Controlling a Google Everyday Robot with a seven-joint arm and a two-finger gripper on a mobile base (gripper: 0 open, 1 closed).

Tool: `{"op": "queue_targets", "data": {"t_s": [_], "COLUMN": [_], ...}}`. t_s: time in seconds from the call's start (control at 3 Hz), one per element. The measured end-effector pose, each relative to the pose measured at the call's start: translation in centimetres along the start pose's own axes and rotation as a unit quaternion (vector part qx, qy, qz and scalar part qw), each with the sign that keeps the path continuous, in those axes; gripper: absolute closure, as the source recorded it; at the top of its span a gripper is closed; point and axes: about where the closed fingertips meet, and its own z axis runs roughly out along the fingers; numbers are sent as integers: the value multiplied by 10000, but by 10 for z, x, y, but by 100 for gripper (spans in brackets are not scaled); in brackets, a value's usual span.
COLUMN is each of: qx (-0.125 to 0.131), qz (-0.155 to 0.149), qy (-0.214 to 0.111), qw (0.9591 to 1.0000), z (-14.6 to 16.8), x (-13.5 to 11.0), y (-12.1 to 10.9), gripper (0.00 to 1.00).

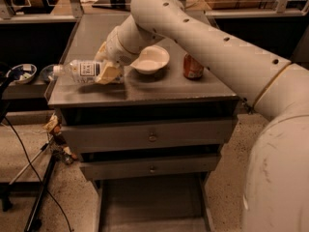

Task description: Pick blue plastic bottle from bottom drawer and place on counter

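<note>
The blue plastic bottle (82, 71) is clear with a white cap and a dark label. It lies on its side, cap pointing left, at the counter's (145, 88) left front, just above or on its top. My gripper (107, 65) is shut on the bottle's right end, its pale fingers (110, 73) wrapped around it. The bottom drawer (152, 204) is pulled out below the cabinet, and its tray shows nothing inside.
A white bowl (150, 59) sits mid-counter right of the gripper. An orange soda can (192, 67) stands further right. Two upper drawers with round knobs (152, 137) are closed. Bowls (21, 73) rest on a low shelf at left. Cables and a stand leg (38, 197) lie on the floor.
</note>
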Motion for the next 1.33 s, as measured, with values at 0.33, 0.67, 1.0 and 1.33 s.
{"op": "queue_targets", "data": {"t_s": [0.33, 0.67, 1.0, 1.33], "qx": [12, -26, -28, -28], "qz": [86, 83, 83, 83], "qy": [83, 94, 95, 95], "qw": [9999, 9999, 9999, 9999], "z": [-10, -11, -11, -11], "x": [9, 11, 11, 11], "y": [5, 4, 3, 3], "gripper": [100, 100, 82, 59]}}
